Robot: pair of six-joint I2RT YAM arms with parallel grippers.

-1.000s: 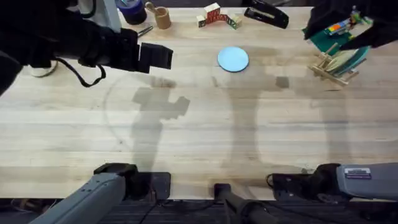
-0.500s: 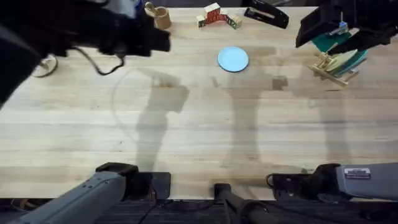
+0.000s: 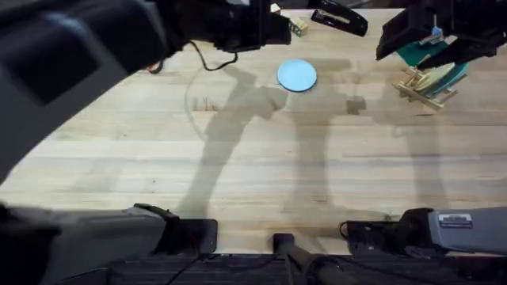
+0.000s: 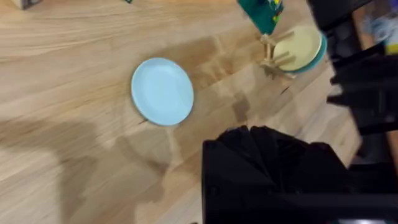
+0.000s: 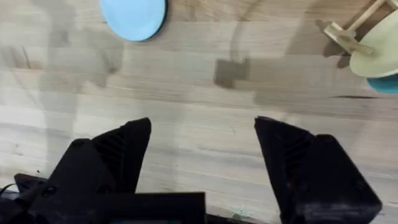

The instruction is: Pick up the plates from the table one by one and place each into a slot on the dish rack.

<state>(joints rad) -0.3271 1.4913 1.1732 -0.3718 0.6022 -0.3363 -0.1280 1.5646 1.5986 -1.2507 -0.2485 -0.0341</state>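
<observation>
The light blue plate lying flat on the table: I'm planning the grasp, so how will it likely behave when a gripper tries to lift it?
The light blue plate looks thin and rigid, so it is probably light. It lies flush on the smooth table, so fingers may push it sliding rather than get under its rim. Round, it could roll if dropped on edge.

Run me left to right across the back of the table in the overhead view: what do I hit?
Left gripper → light blue plate → black stapler → right gripper → dish rack, which holds a teal plate.
</observation>
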